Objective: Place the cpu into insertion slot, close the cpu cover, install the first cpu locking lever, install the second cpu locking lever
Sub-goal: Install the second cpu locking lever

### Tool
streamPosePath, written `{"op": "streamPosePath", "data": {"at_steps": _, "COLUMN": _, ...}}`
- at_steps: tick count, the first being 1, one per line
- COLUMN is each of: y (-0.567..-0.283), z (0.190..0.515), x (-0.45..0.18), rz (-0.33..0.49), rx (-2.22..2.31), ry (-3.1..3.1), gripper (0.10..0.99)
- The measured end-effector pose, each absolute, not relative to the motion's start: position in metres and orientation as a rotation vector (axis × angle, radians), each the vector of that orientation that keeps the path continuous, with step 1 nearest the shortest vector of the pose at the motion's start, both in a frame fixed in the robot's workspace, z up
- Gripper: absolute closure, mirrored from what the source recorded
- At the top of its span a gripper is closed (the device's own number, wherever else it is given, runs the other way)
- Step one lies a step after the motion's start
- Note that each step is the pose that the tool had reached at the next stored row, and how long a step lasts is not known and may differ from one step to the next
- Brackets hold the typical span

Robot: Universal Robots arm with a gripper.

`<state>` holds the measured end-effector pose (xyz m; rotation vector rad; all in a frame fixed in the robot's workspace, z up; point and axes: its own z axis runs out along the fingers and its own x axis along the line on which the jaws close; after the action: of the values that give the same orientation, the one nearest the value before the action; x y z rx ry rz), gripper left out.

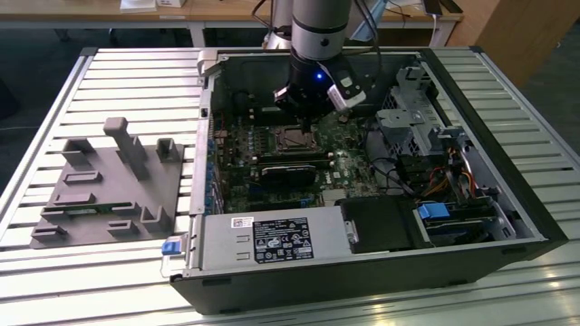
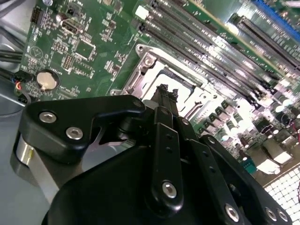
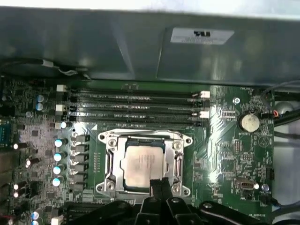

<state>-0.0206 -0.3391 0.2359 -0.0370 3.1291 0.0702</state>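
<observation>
First wrist view: cpu [image 3: 142,165] flat in insertion slot [image 3: 111,161] (square).

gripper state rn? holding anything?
Gripper: shut, fingertips together, holding nothing visible; poised just above the cpu, which sits in the insertion slot.

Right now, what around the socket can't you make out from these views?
- Near edge of the cover in the first wrist view: hidden by the hand.
- Most of the slot in the second wrist view: hidden behind the hand.
- Locking levers' state: too small in the exterior view.
- Whether the hand touches the cpu: cannot tell.
</observation>
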Motion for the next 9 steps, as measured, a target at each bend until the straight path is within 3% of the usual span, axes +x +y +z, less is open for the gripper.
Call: {"op": "streamPosePath", "data": {"at_steps": 9, "y": -0.353, "z": 0.234, "x": -0.021, "rz": 0.07, "rx": -0.037, "ry": 3.129, "gripper": 0.98}}
